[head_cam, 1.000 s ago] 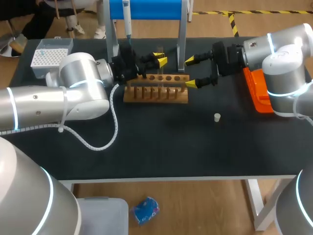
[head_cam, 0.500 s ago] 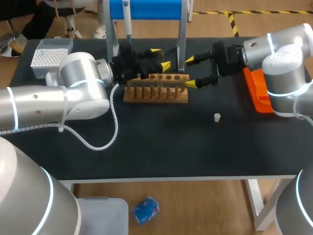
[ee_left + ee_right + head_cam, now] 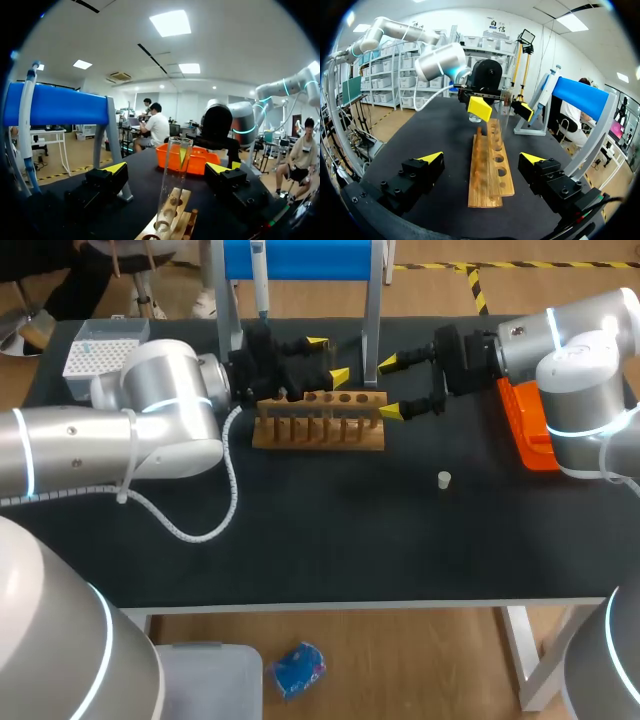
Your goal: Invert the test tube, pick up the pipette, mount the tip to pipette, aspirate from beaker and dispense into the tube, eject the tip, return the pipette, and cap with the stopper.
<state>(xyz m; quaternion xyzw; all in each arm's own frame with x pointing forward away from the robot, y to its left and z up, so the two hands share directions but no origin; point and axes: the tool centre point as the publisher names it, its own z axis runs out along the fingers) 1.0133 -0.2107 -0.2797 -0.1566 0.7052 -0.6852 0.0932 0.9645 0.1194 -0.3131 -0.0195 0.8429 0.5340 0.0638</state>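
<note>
A clear test tube (image 3: 175, 180) stands upright, mouth up, in the wooden rack (image 3: 318, 428) at the back of the table. My left gripper (image 3: 328, 358) is open, with one yellow-tipped finger on each side of the tube and a gap to both. From the right, my right gripper (image 3: 392, 387) is also open and empty, facing the rack's right end (image 3: 487, 170). The pipette (image 3: 260, 278) hangs on the blue stand (image 3: 300, 258) behind the rack. A small white stopper (image 3: 444, 479) lies on the mat in front of my right gripper.
A white tip box (image 3: 100, 348) sits at the back left corner. At the right edge lies an orange tray (image 3: 525, 430), under my right arm. The stand's grey legs (image 3: 372, 330) rise just behind the rack.
My left gripper has opened off the test tube, its fingers spreading wide. The tube stays standing in the rack. My right arm has kept still.
</note>
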